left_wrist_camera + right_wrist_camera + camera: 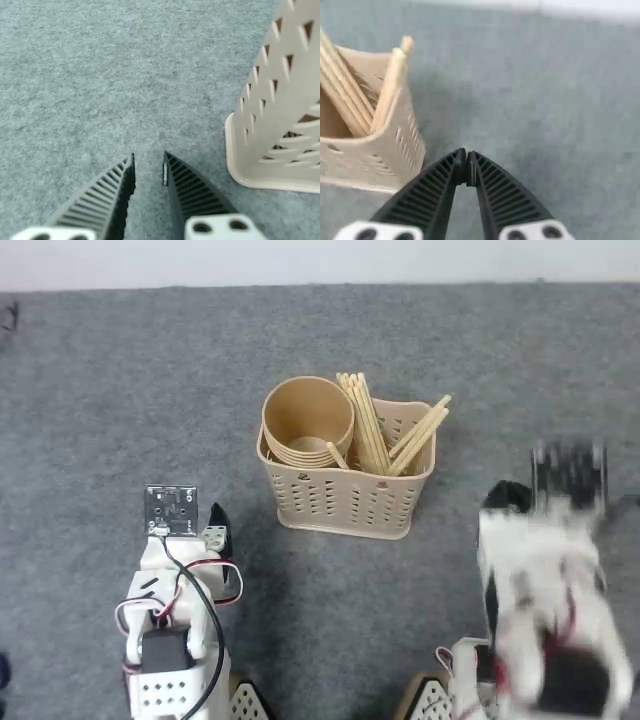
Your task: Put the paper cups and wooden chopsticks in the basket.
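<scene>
Black ribbed fingers (112,197) of the left tool (148,160) stand slightly apart, gripping nothing, over the grey felt tabletop (120,390) toward its near edge. Just beside that tool, clear of the fingers, sits a bottom corner of the beige plastic basket (240,167). The right tool (466,156) is closed, its two tips meeting with nothing between them. It hangs above the tabletop near the basket's opposite side, also toward the near edge. The left arm (170,640) and right arm (545,610) rise from the near edge, and the basket stands upright between them, around the middle of the tabletop. Stacked paper cups (308,425) fill the end of the basket nearer the left arm, mouths up. Wooden chopsticks (368,425) stand in the rest of the basket in two bundles. One leans close against the cups and the other tilts out over the corner nearer the right arm. Their tips rise above the rim.
</scene>
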